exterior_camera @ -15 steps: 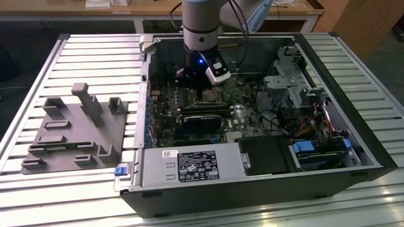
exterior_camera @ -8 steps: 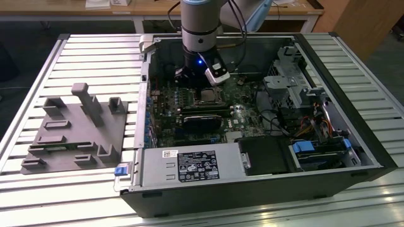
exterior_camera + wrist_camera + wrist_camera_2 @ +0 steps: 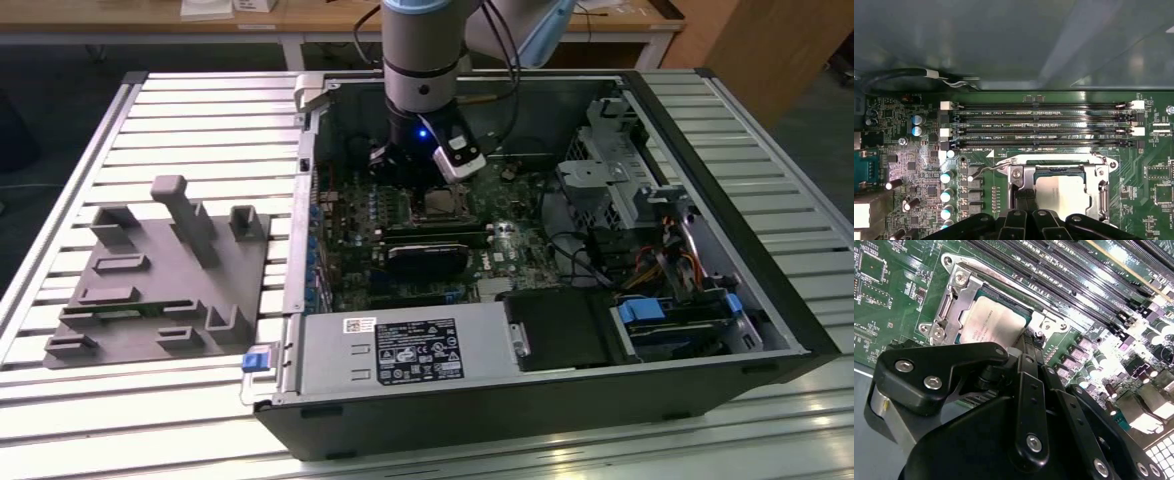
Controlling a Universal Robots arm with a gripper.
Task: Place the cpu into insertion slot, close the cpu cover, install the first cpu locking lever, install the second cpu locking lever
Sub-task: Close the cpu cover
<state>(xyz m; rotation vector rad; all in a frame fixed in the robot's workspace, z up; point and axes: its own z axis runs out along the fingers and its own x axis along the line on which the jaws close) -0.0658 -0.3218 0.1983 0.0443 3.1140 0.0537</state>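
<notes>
Aluminium slats formed the table (image 3: 80, 120). On it stood a black computer case (image 3: 747, 300), open on its upper side. A grey moulded fixture (image 3: 160, 290) lay on the slats just beside the case, on the exterior view's left. The robot arm (image 3: 424, 50) reached down into the case from above.

A green circuit board (image 3: 914, 150) covered the case floor. Four long black memory slots (image 3: 1039, 125) ran side by side across the board, near the socket (image 3: 441, 207).

The gripper (image 3: 1027, 344) hung low over the board at one edge of the socket. Its fingers (image 3: 1020, 200) were together, with nothing clamped between them. The tips stood at the rim of the cover (image 3: 1101, 192). Whether they touched it could not be determined.

The cover, a thin silvery frame, lay flat over the socket in both wrist views. The chip (image 3: 1061, 197) sat inside the socket, and its pale metal top showed through the cover's window.

A thin wire lever (image 3: 985, 171) reached out from one corner of the socket toward a row of small capacitors (image 3: 947, 195). Whether it was latched could not be determined.
</notes>
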